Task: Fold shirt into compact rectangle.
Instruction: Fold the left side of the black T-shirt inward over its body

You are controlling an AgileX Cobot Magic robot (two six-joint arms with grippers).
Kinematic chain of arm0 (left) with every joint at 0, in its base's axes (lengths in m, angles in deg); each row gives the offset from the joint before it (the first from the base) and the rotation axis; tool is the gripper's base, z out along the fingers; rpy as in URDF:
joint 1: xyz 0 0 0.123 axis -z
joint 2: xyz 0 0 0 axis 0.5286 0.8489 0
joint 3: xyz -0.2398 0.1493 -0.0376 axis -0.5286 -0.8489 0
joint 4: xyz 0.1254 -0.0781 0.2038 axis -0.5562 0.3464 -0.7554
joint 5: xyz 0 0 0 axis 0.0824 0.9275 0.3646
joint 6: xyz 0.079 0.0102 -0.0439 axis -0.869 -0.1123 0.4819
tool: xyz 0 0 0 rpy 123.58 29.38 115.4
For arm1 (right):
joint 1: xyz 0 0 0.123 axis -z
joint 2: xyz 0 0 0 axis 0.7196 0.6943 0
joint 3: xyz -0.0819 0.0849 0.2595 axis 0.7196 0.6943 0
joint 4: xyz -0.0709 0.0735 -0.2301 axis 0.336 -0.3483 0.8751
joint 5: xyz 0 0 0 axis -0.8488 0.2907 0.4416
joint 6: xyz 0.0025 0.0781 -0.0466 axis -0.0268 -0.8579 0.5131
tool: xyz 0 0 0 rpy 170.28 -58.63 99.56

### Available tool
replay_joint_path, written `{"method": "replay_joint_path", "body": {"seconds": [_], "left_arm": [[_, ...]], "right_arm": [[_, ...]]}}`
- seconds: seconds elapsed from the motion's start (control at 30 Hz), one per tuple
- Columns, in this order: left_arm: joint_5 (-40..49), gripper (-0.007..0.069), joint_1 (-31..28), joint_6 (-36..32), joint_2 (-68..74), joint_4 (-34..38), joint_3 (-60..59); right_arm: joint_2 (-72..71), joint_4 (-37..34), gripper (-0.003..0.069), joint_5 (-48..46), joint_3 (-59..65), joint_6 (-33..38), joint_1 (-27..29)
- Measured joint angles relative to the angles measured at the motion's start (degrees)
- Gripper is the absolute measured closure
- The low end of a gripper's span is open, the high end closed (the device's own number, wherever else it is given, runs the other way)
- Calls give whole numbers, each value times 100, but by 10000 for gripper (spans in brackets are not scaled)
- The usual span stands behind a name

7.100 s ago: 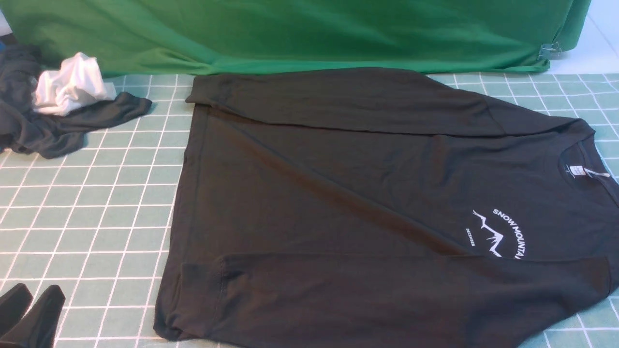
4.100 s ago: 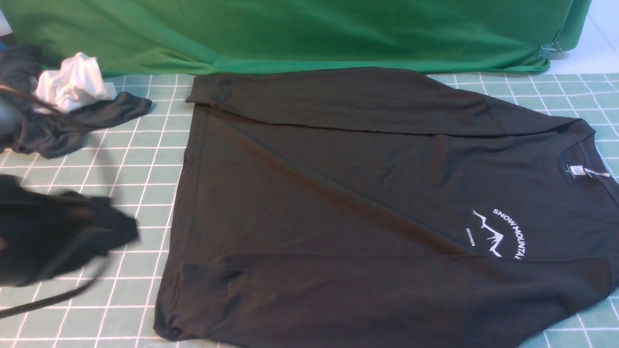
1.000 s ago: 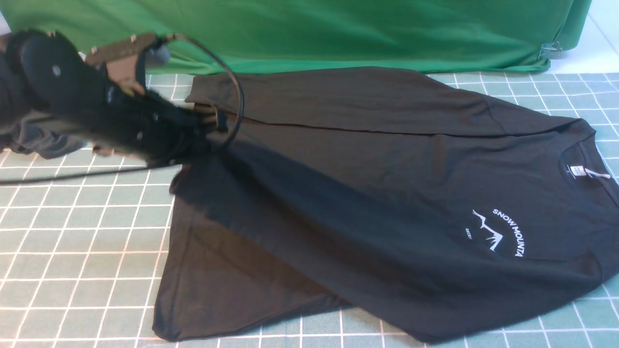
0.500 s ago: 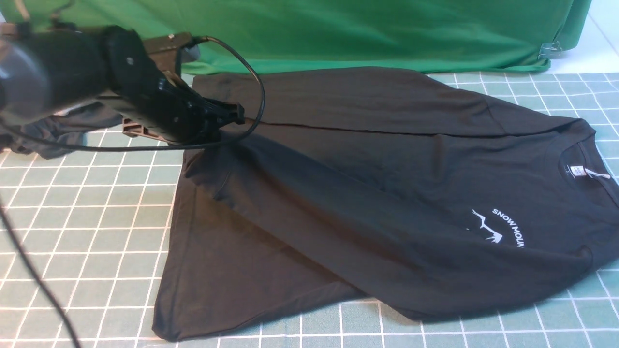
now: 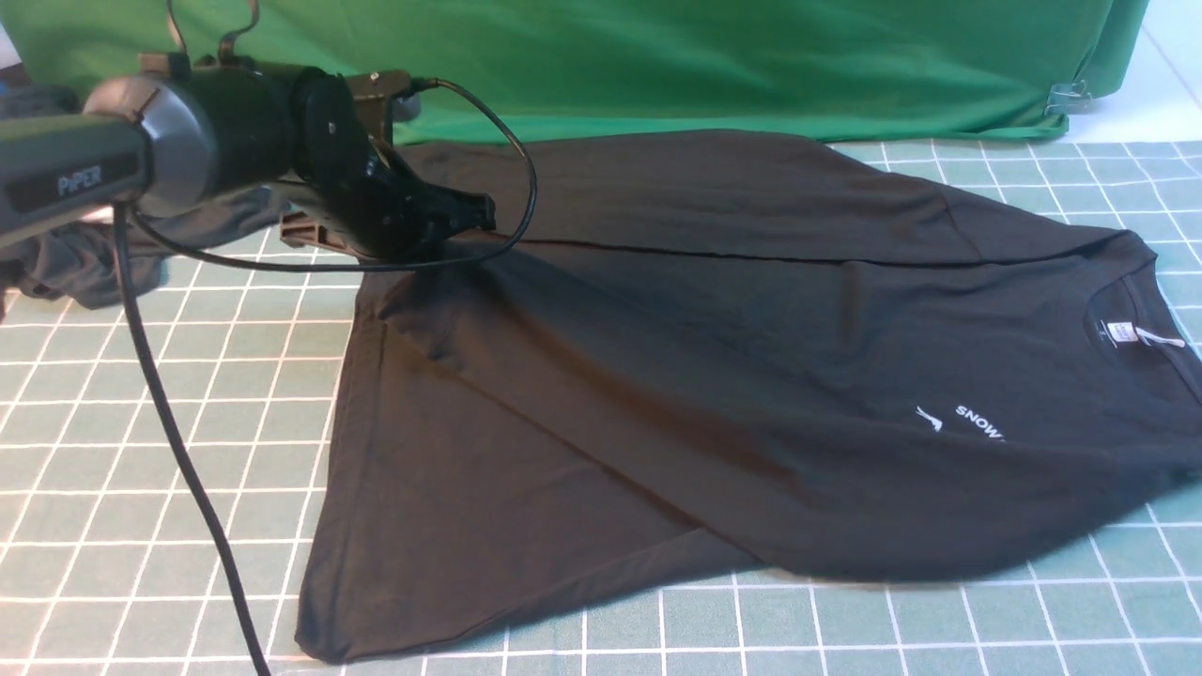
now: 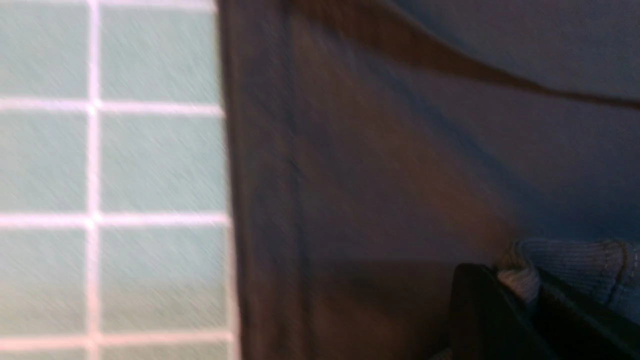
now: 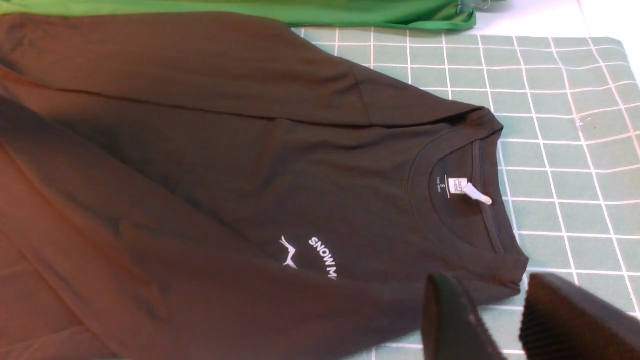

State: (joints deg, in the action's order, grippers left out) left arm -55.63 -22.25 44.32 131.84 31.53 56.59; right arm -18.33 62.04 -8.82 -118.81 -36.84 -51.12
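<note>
Well, at the front view's upper left, the left pincer [image 5: 474, 214] is clamped on the shirt [image 5: 714, 376] cuff [image 6: 575, 260]; the right pincer [image 7: 500, 320], jaws apart, hovers near the collar [image 7: 413, 190].

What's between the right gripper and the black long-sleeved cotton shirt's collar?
Right wrist view: only the black shirt's own fabric and green gridded mat separate the open right gripper from the collar.
</note>
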Motion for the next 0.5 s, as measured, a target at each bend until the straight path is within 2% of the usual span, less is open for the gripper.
{"method": "replay_joint_path", "body": {"seconds": [0.1,0.27,0.37,0.5], "left_arm": [[-193,611,0,57,0,-281,19],[-355,591,0,146,47,-286,19],[-388,538,-14,379,92,-361,34],[41,409,-234,1063,111,-364,409]], "right_arm": [[0,0,441,0,0,0,0],[0,0,440,0,0,0,0],[0,0,435,0,0,0,0],[0,0,426,0,0,0,0]]}}
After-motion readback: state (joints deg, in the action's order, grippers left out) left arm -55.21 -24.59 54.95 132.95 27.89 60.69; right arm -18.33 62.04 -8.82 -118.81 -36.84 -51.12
